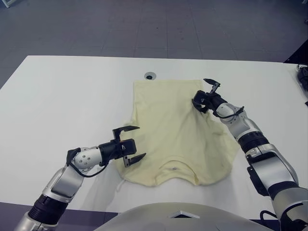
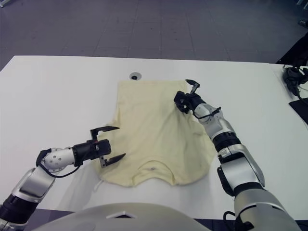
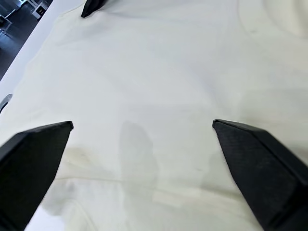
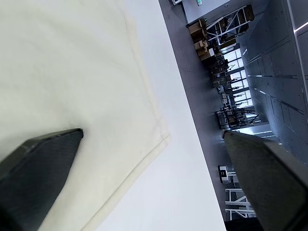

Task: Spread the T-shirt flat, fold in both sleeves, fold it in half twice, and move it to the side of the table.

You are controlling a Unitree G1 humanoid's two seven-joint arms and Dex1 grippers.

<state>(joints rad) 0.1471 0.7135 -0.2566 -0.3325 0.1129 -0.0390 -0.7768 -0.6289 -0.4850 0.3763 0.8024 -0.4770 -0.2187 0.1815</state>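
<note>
A pale yellow T-shirt (image 1: 173,130) lies on the white table (image 1: 67,96), collar toward the near edge and hem at the far side, with creases down its right half. My left gripper (image 1: 142,141) is open at the shirt's left edge near the shoulder, its fingers spread low over the cloth (image 3: 159,72). My right gripper (image 1: 211,86) hangs open over the far right corner of the shirt, where the hem (image 4: 144,106) meets the bare table (image 4: 168,183). Neither gripper holds anything.
A round cable hole (image 1: 150,75) sits in the table just beyond the shirt's far left corner. Black cables (image 2: 293,77) lie at the table's right edge. Bare white table spreads to the left and far side; grey floor lies beyond.
</note>
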